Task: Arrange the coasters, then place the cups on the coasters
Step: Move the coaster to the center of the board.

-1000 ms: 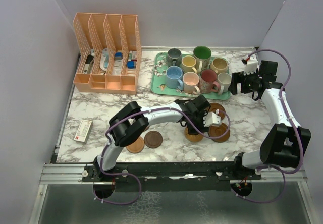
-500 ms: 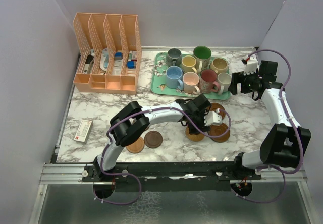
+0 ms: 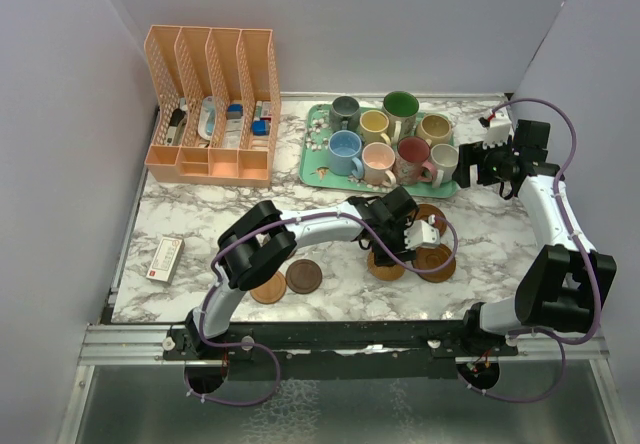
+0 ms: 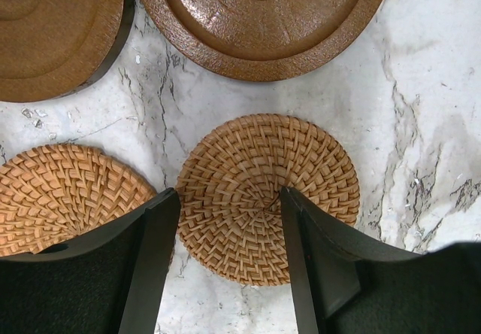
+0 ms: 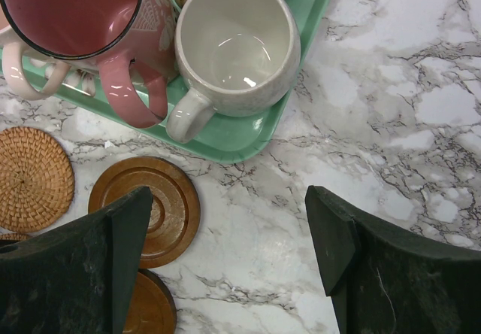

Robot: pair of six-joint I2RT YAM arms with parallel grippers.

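Eight cups (image 3: 385, 142) stand together on the teal tray (image 3: 318, 169). Two coasters (image 3: 268, 288) (image 3: 304, 276) lie near the front; others cluster at centre right (image 3: 436, 262). My left gripper (image 4: 229, 266) hangs open over a woven coaster (image 4: 268, 195), holding nothing. A second woven coaster (image 4: 68, 195) lies to its left, with two grooved brown coasters (image 4: 263, 18) beyond. My right gripper (image 5: 225, 251) is open over bare marble beside the tray's corner (image 5: 248, 135). Just ahead of it are the cream-white cup (image 5: 237, 44) and a dark red cup (image 5: 75, 10).
An orange file organizer (image 3: 212, 104) stands at the back left, and a small box (image 3: 165, 258) lies near the left edge. Walls close in on the left, back and right. A grooved brown coaster (image 5: 161, 198) lies by my right gripper's left finger.
My left gripper's jaws have spread a touch over the woven coaster. The right arm, the cups and the coasters have not moved.
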